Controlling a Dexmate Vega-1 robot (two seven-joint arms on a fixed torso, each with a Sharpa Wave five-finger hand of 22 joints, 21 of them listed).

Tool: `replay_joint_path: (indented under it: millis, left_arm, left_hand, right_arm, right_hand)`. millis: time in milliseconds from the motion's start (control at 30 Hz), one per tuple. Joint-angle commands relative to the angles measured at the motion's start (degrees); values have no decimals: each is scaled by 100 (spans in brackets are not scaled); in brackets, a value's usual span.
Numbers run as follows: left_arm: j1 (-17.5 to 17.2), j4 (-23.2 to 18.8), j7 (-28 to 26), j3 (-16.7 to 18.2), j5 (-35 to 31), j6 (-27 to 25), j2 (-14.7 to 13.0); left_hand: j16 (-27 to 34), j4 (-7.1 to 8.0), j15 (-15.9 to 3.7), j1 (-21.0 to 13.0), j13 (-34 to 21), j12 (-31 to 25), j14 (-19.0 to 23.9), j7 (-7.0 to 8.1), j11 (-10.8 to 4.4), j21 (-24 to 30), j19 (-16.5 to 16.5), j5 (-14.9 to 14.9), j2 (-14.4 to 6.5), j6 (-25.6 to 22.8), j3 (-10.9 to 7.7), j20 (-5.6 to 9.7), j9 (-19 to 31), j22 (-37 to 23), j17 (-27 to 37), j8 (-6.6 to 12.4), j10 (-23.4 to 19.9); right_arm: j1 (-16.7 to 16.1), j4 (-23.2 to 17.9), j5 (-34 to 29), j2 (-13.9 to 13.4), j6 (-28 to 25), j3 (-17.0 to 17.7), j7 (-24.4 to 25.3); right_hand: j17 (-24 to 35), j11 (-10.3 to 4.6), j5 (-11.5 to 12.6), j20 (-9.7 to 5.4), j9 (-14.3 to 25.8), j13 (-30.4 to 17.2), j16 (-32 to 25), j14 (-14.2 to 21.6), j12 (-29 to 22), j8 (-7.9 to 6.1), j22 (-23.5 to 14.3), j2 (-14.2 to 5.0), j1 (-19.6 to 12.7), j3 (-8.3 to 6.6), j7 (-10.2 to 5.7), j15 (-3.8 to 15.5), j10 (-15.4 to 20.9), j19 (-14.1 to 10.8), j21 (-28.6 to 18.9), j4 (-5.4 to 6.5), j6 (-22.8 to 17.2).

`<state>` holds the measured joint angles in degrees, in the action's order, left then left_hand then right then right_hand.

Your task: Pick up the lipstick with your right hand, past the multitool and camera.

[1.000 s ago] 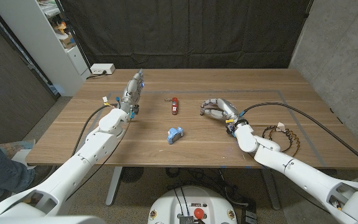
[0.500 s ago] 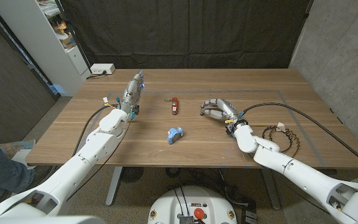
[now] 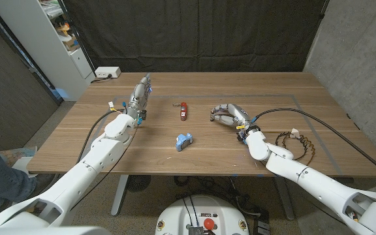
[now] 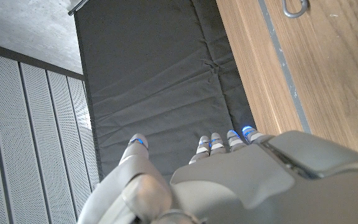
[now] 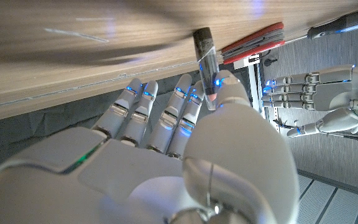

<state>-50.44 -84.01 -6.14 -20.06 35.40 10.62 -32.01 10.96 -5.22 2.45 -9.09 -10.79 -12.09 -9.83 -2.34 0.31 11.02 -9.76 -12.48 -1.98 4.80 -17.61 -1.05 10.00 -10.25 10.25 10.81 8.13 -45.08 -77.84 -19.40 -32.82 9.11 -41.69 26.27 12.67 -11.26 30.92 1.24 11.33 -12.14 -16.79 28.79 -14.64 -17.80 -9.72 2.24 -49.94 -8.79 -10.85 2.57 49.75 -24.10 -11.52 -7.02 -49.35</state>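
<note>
Lipstick point(image 5: 205, 65) between closing right hand point(image 3: 230, 115) thumb and fingers point(image 5: 166, 118); left hand point(image 3: 139, 96) fingers straight, together.

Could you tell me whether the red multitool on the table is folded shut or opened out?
Folded shut, it seems: the multitool lies as one compact red bar, no blades sticking out.

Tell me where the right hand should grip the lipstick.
Grip the clear tube's middle, thumb opposite fingers, coming from the side. The lipstick is a slim cylinder with its dark cap toward the table, and the right hand already curls over it, so pinching across it looks steadiest.
</note>
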Motion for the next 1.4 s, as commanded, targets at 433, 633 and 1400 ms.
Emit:
replay_joint_path:
  millis: [433, 633, 1400]
  left_arm:
    - [119, 182, 90, -42, 42, -16, 68]
    - [150, 222, 105, -45, 39, -9, 75]
    - [223, 285, 114, -90, 23, -17, 127]
  left_hand:
    - [-18, -19, -21, -9, -32, 12, -236, -4, -6, -4, -496, 26, -74, -8, 9, -50, 21, -15, 24, -5, 41]
    - [-18, -20, -24, -9, -32, 8, -236, -3, -6, 0, -497, 27, -76, -12, 10, -51, 21, -16, 24, -4, 32]
    - [-16, -25, -28, -10, -33, 4, -231, -10, -4, 11, -508, 32, -85, -30, 17, -60, 23, -17, 24, 2, 27]
  right_arm:
    - [-28, -50, -11, 94, -273, 0, 189]
    - [-21, -48, 9, 113, -328, 3, 214]
    - [-41, -247, 52, -24, -427, 68, 177]
  right_hand:
    - [21, -65, -40, 41, 37, -67, -5, 172, -108, -92, -32, -19, -97, -12, -47, 107, 238, -46, -16, 10, -247]
    - [23, -88, -47, 18, 39, -81, 1, 193, -114, -108, -32, -20, -112, -10, -39, 107, 255, -87, -28, 8, -305]
    - [46, -62, -87, -40, 40, -118, -1, 348, -144, -149, -35, -42, -122, 19, -60, 127, 373, -222, -57, 38, -502]
